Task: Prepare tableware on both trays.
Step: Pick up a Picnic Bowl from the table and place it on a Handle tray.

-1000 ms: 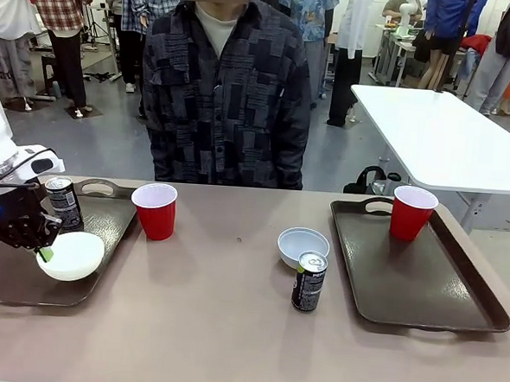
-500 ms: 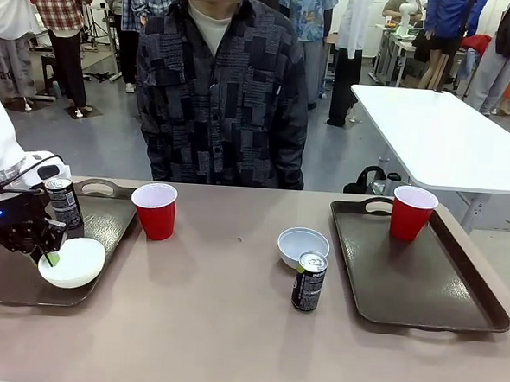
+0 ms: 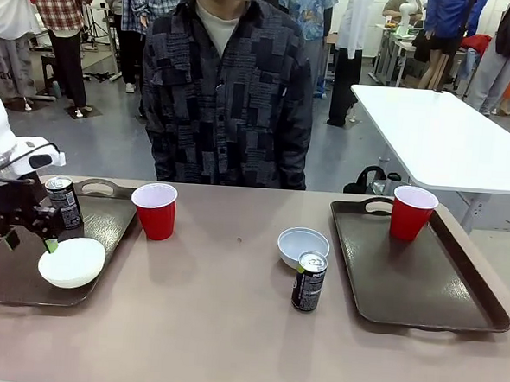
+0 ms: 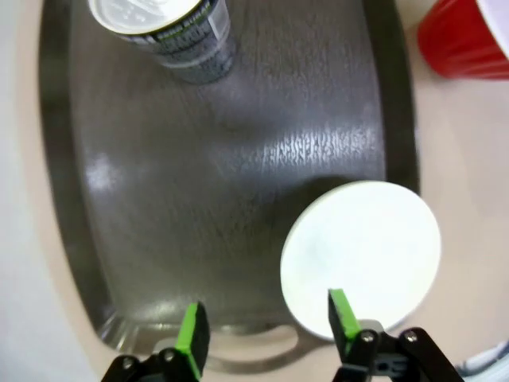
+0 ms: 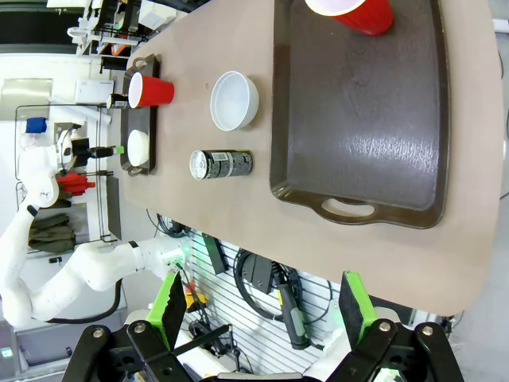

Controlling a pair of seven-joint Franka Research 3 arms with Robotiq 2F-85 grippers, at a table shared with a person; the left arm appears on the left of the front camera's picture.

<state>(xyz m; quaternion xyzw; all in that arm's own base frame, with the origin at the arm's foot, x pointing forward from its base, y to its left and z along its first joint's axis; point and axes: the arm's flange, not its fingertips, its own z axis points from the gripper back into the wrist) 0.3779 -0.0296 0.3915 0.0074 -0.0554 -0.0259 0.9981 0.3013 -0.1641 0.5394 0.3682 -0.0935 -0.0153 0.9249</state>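
Front view: the left pincer (image 3: pixel 29 240) hung low over the left tray (image 3: pixel 106 223), jaws spread wide and holding nothing. One green pad was at the far-left rim of the cream bowl (image 3: pixel 72 262); whether it touched could not be told. That bowl sat in the tray's near right corner, and the tray can (image 3: pixel 62 202) stood upright at the far end, just behind the pincer. The counter cup (image 3: pixel 154 209) stood on the counter (image 3: pixel 221 327) just beside the tray's right rim. Mid-counter sat the blue bowl (image 3: pixel 303 245), with the counter can (image 3: pixel 308 281) upright just in front of it. The right tray (image 3: pixel 422 283) carried the tray cup (image 3: pixel 411 212) at its far end. A person (image 3: pixel 231 94) stood at the far side.

Left wrist view put one pad over the cream bowl's rim and the other over bare tray.

Right wrist view showed the right pincer (image 5: pixel 262 306) wide and empty, held high, well apart from the right tray, blue bowl and counter can below.
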